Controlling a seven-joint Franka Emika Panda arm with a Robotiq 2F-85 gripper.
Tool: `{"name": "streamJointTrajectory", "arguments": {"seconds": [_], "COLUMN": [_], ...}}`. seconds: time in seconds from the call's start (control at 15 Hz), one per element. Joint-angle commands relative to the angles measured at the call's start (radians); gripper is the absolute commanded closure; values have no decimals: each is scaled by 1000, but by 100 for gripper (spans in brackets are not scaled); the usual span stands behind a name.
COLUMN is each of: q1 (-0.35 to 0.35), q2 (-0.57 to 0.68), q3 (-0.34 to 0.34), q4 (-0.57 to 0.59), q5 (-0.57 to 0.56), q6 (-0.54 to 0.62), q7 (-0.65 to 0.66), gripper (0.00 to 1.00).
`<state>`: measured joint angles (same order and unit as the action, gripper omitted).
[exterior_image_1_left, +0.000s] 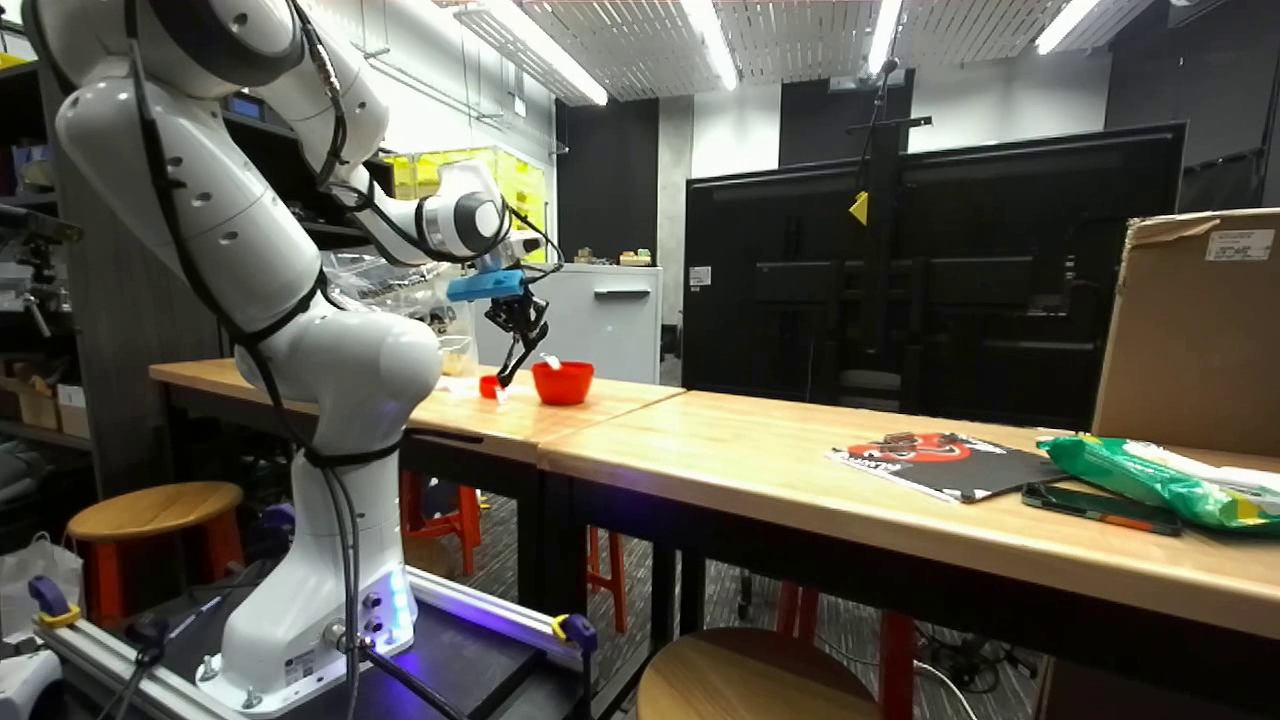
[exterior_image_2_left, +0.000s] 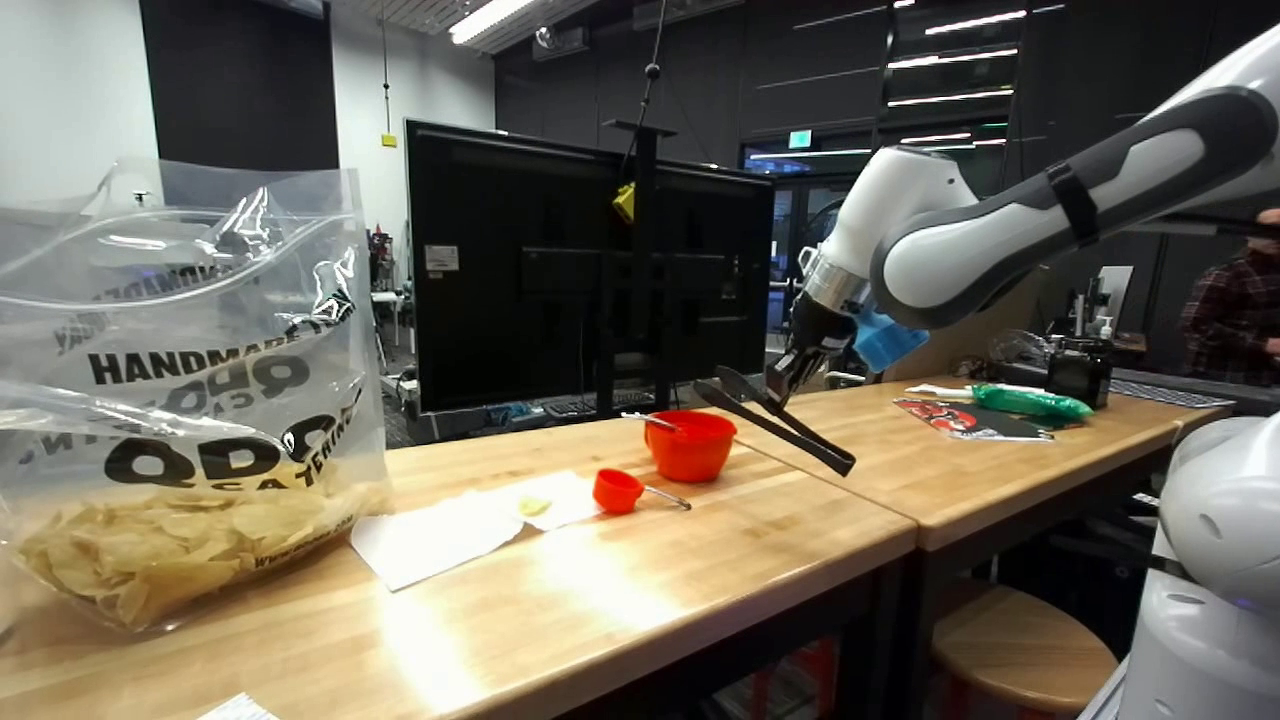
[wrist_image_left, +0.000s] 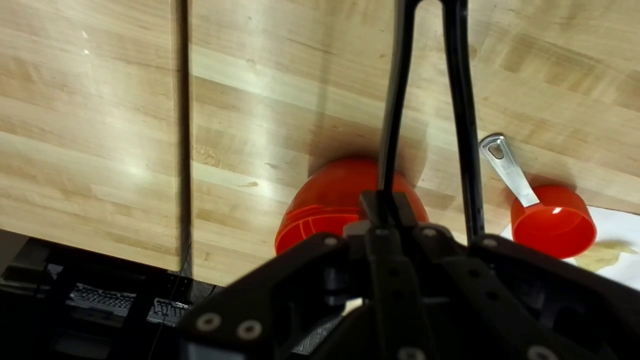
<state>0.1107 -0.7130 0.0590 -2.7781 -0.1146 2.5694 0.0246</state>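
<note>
The white arm (exterior_image_1_left: 255, 255) wears black cables (exterior_image_1_left: 152, 137) — its jaws black, screw-studded

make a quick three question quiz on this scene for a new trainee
1. What does the gripper hold?
2. True or false: the red bowl stands on the white paper.
3. What is in the clear bag? A) bolts B) chips C) gloves

Key:
1. A pair of black tongs.
2. False: it stands on the bare wooden tabletop, apart from the paper.
3. B.
</note>
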Motion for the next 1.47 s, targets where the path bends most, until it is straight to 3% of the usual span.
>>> {"name": "streamJointTrajectory", "arguments": {"seconds": [0.0, 0.53, 1.13, 1.2, 1.4], "q1": [5, 14, 10, 5, 3], "q2": [30, 136, 177, 174, 172], "q3": [-35, -124, -144, -137, -133], "q4": [1, 0, 1, 1, 2], "q5": [42, 117, 150, 146, 140], "q6": [29, 34, 44, 46, 54], "q7": [-42, -129, -195, -186, -184], "gripper": [99, 99, 99, 71, 59]}}
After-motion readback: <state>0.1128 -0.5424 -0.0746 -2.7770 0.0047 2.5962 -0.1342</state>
